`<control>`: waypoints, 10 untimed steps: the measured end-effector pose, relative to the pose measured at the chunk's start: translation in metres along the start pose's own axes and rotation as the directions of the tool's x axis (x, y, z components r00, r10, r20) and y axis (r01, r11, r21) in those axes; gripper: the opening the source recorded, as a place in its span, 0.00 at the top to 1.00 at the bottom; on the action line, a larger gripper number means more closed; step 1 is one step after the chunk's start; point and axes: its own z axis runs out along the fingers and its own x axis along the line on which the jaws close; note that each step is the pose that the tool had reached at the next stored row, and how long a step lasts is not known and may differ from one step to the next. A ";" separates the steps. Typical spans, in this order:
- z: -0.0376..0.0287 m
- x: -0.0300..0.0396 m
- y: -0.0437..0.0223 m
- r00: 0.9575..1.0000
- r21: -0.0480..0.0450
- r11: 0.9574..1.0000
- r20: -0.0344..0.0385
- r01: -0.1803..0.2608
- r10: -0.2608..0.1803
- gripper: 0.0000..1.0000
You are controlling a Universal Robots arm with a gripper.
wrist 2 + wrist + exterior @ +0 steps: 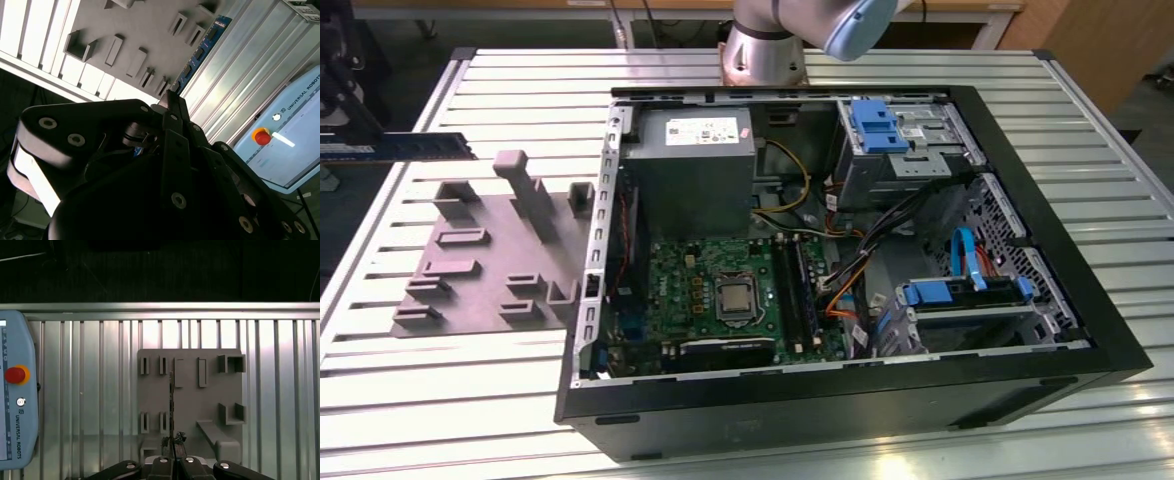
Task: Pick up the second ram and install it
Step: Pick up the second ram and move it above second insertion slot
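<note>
The end effector (172,447) grips the second ram (171,405) above the grey tray (210,410), at the exterior view's left, well apart from the open computer case (854,400): pickup apparently done, installation not yet.

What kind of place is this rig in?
Likely a robotics lab cell for PC assembly: an open computer case on a slatted aluminium table, a grey moulded tray, a teach pendant, and the claw gripping the second ram.
</note>
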 end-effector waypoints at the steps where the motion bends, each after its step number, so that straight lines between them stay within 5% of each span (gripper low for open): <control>1: 0.0000 0.0000 -0.0010 1.000 0.000 1.000 0.000 0.000 0.000 0.89; 10: -0.0002 -0.0002 -0.0098 1.000 0.000 1.000 0.000 0.000 0.000 0.89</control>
